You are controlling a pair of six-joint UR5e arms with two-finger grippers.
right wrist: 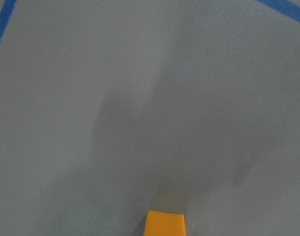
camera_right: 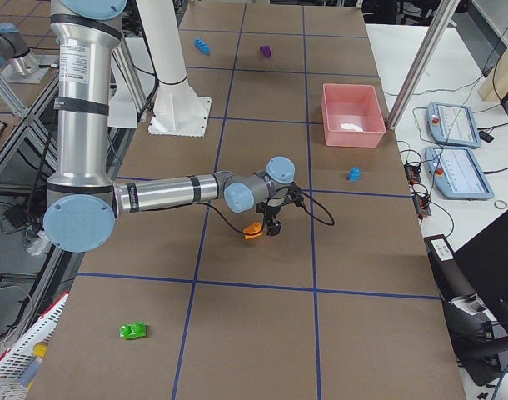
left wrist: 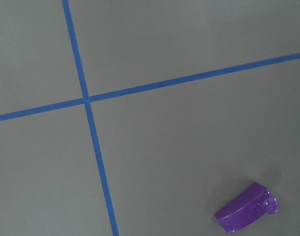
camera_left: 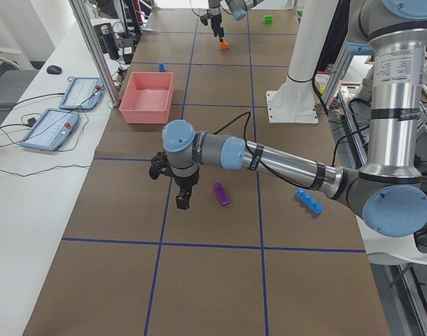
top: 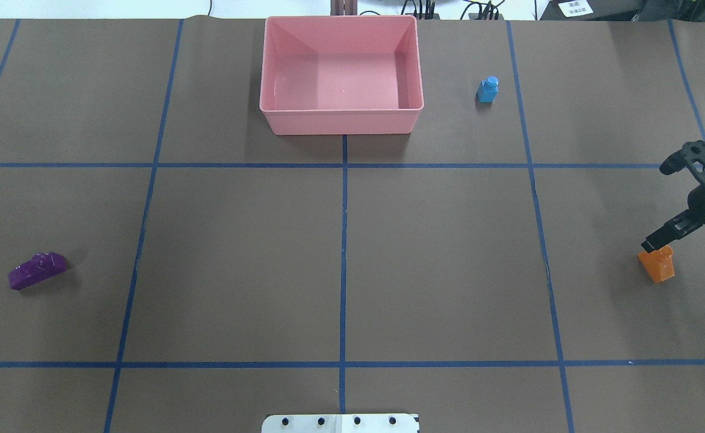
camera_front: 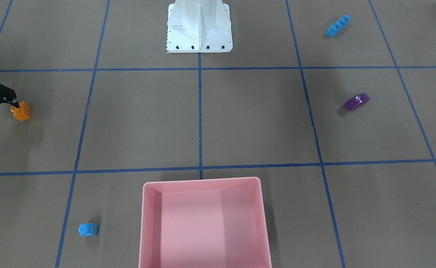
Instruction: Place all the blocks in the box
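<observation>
- Just above the orange block (camera_front: 21,111): the right pincer (camera_front: 15,104), jaws wide open, well off from the pink box (camera_front: 203,181), toward the right-arm end of the desk (camera_front: 240,123).
- Left pincer (camera_left: 181,203) hangs near the purple block (camera_front: 356,101), no contact. Can't tell its opening.
- All blocks lie outside the box.
- Small light-blue block (camera_front: 87,229): nearest the box, on its right-arm side.
- Purple block and long light-blue block (camera_front: 337,26): well apart from the box, on its left-arm side, the long one farther off.
- Green block (camera_right: 133,331): farthest from the box, beyond the orange block.
</observation>
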